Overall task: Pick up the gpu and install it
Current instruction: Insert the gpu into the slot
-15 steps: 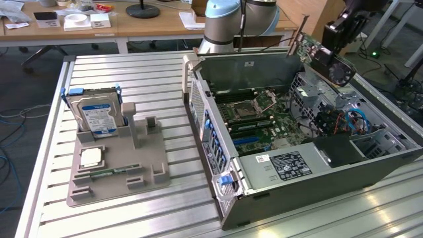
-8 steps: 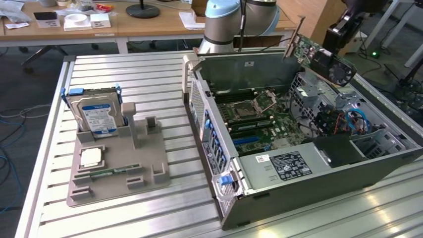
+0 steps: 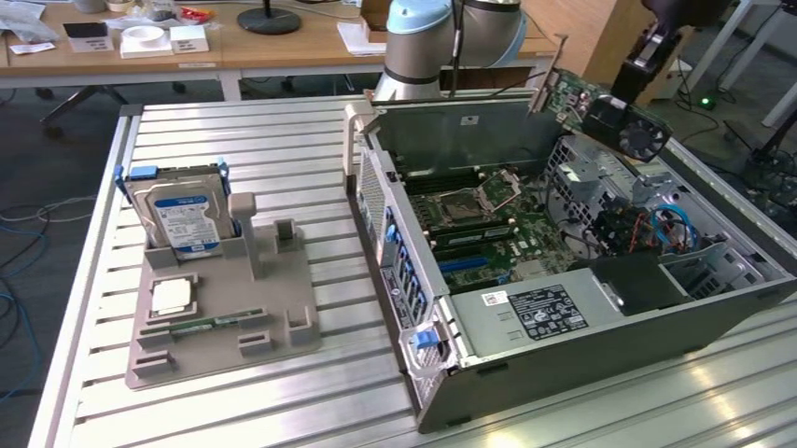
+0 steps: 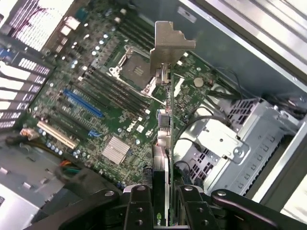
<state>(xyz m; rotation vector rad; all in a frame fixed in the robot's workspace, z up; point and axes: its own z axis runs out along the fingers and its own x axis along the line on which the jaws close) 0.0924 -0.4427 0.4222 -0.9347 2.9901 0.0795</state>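
Silver-bracketed gpu (image 3: 595, 105) hangs pinched in the gripper (image 4: 165, 203) above the open computer case (image 3: 598, 373), lifted already but not yet seated inside.

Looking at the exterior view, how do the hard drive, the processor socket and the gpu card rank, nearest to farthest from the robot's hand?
1. gpu: gripped in the hand, above the case.
2. processor socket: inside the case, below.
3. hard drive: in the grey stand, exterior view's left.
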